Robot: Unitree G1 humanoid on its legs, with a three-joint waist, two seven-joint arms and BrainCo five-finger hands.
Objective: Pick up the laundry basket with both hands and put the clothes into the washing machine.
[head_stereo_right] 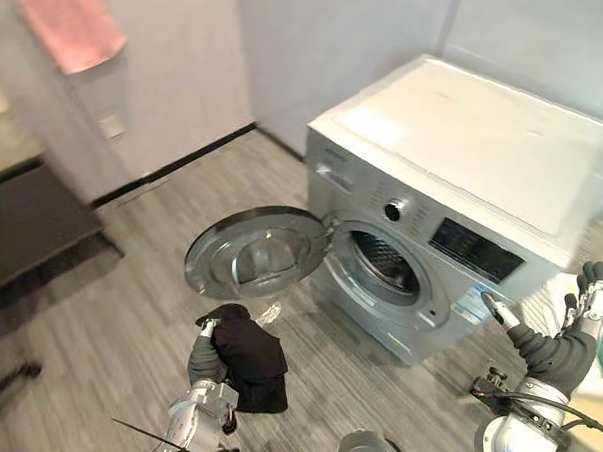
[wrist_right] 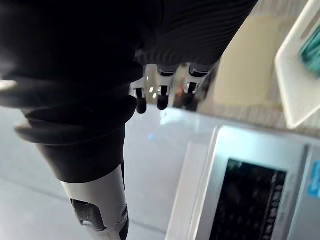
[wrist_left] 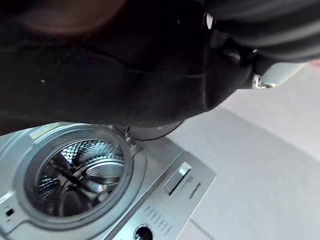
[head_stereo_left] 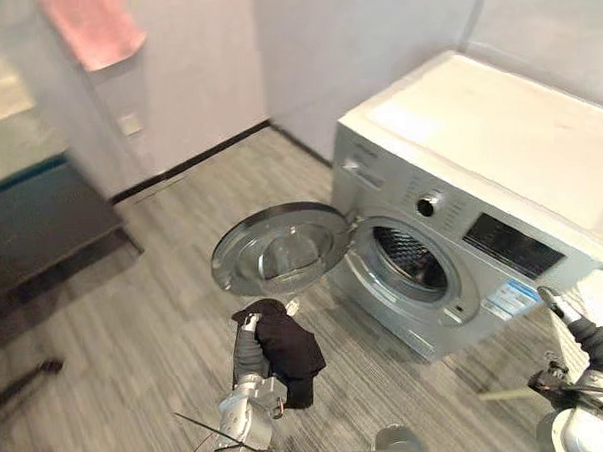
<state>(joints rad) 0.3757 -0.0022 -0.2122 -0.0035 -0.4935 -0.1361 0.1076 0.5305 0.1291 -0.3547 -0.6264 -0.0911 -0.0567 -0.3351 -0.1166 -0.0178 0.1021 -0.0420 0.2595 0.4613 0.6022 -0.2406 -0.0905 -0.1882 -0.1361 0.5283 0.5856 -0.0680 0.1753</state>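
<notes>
The left hand (head_stereo_left: 249, 356) was raised ahead of the robot with its fingers clenched on a black garment (head_stereo_left: 292, 352), which hung in a bunch off the floor — just below the open round door (head_stereo_left: 278, 249) of the washing machine (head_stereo_left: 478, 148) and short of the opening. The drum (wrist_left: 75, 170) showed bare perforated steel in the left wrist view. The right hand (head_stereo_right: 567, 343) was lifted at the machine's far right corner, wrist upright, fingers straight and spread, thumb out — released, grasping nothing. Just beyond it stood the white laundry basket (wrist_right: 300, 85), with a teal cloth (wrist_right: 311, 50) lying inside.
</notes>
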